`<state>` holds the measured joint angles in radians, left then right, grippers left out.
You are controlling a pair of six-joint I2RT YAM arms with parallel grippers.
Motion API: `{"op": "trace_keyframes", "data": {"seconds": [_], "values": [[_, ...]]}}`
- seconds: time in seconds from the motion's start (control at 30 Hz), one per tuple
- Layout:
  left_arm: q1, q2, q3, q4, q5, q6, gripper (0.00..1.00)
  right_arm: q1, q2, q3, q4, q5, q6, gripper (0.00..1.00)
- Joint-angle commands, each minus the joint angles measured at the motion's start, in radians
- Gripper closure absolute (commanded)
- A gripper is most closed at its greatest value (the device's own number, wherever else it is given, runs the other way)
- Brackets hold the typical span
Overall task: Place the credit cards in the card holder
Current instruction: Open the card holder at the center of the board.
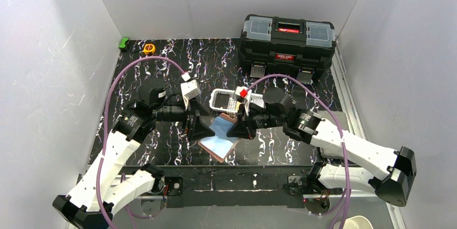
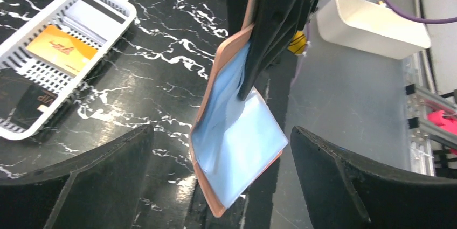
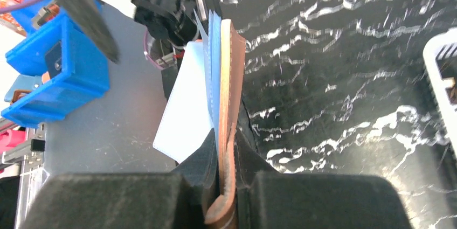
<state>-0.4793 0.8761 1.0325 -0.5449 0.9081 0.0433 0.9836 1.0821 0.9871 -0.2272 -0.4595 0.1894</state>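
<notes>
At the lower middle of the left wrist view, the left gripper (image 2: 220, 132) is being held spread wide, grasping nothing, likely for gripping. Between its fingers the card holder (image 2: 225, 51) is being held tilted by the clenched right gripper (image 3: 226, 145). The holder's light blue inside (image 2: 237, 143) is being presented. At upper left, credit cards (image 2: 62, 50) are being kept in the white basket (image 2: 125, 6).

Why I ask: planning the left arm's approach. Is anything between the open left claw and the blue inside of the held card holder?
Nothing visible does. The right claw is shut on the card holder, and its light blue inner face hangs directly in front of the open left claw.
</notes>
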Motion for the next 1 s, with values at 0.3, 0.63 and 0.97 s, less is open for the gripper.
{"op": "trace_keyframes", "data": {"seconds": [0.3, 0.63, 0.97], "values": [[-0.002, -0.056, -0.169, -0.023, -0.161, 0.489, 0.02, -0.033, 0.124, -0.406, 0.596, -0.013, 0.369, 0.92], [-0.003, 0.01, -0.196, -0.106, -0.146, 0.796, 0.02, -0.043, 0.408, -0.492, 0.936, 0.057, 0.568, 0.89], [-0.005, 0.007, -0.209, -0.136, -0.155, 0.879, 0.02, -0.054, 0.365, -0.596, 0.878, 0.261, 0.598, 0.54]]}}
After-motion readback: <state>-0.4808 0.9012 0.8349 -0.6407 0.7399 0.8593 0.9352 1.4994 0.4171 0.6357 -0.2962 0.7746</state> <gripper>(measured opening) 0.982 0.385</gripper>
